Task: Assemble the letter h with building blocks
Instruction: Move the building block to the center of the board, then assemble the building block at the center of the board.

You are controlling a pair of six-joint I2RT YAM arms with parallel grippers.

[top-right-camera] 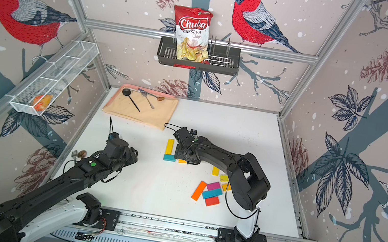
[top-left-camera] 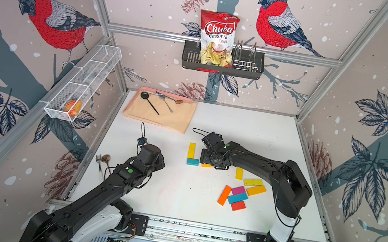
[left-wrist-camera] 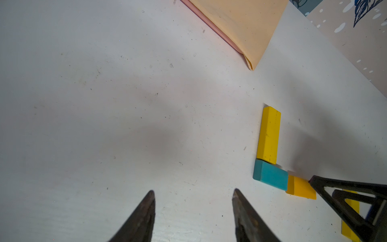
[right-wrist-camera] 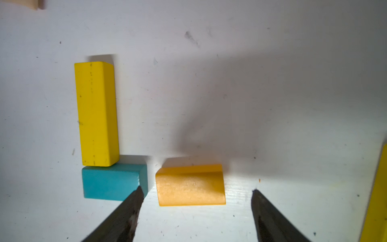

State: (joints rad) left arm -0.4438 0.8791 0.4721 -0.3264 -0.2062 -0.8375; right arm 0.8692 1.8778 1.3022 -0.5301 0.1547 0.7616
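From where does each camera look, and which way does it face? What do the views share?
Both top views: high at the front, facing down and backward; table, left arm, right arm.
Left wrist: on the left arm, facing down at the table past open left fingers.
Right wrist: on the right arm, facing down at the yellow-orange block between open right fingers.
Shared: all show the yellow block touching the teal block.

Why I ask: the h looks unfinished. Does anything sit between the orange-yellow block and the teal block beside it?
Nothing visible lies in the narrow gap between the orange-yellow block and the teal block. The right gripper straddles the orange-yellow block, jaws open, one tip over the teal block's corner.
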